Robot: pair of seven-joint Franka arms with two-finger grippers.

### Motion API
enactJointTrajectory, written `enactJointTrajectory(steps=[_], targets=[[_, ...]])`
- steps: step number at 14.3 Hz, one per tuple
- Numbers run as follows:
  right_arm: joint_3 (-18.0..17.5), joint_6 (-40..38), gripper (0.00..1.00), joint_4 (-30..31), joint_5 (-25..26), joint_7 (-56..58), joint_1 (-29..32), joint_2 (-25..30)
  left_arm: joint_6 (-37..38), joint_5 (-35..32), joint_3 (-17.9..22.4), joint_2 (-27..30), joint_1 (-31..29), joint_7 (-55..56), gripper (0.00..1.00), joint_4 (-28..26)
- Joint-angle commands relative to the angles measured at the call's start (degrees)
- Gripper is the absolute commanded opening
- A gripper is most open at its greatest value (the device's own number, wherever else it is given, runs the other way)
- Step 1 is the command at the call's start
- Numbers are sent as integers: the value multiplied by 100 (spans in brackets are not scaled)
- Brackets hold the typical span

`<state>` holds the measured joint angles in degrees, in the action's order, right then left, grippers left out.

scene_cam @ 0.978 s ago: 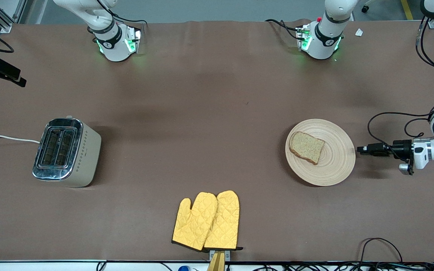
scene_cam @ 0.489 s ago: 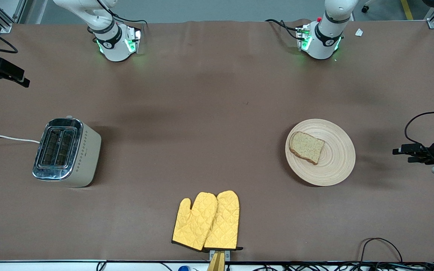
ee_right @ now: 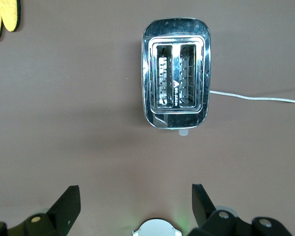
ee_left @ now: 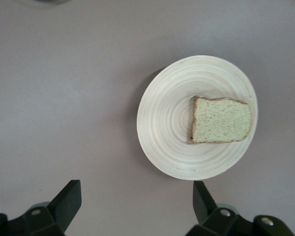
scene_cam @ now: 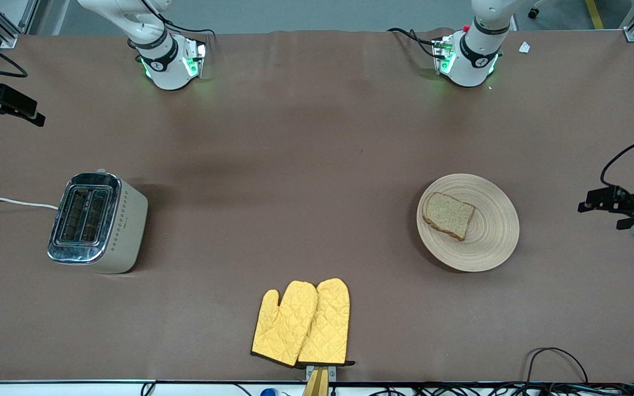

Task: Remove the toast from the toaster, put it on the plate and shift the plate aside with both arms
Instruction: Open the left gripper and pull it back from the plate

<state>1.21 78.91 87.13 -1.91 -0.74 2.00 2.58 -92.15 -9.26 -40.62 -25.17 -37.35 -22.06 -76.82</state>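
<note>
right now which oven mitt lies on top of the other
The oven mitt toward the right arm's end of the table lies on top; its edge overlaps the other mitt, and its thumb sticks out toward the toaster.

A high front camera faces both arm bases across the worktop (scene_cam: pixel 317 165); each wrist camera looks straight down, sharing the plate (ee_left: pixel 196 117) and the toaster (ee_right: pixel 176 73) with it.
</note>
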Motion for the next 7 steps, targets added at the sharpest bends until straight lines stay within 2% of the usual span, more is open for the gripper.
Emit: enactJointTrajectory(steps=[1,5,7], targets=[[-33,-103,100,-64,173,-75,99,-30,223,-85,28,450,157,79,100,53],[-24,-103,100,-3,200,-66,161,-30,302,-50,-104,959,201,167,100,53],[-24,-121,100,-3,200,-75,134,-30,512,-76,61,1285,769,403,100,44]])
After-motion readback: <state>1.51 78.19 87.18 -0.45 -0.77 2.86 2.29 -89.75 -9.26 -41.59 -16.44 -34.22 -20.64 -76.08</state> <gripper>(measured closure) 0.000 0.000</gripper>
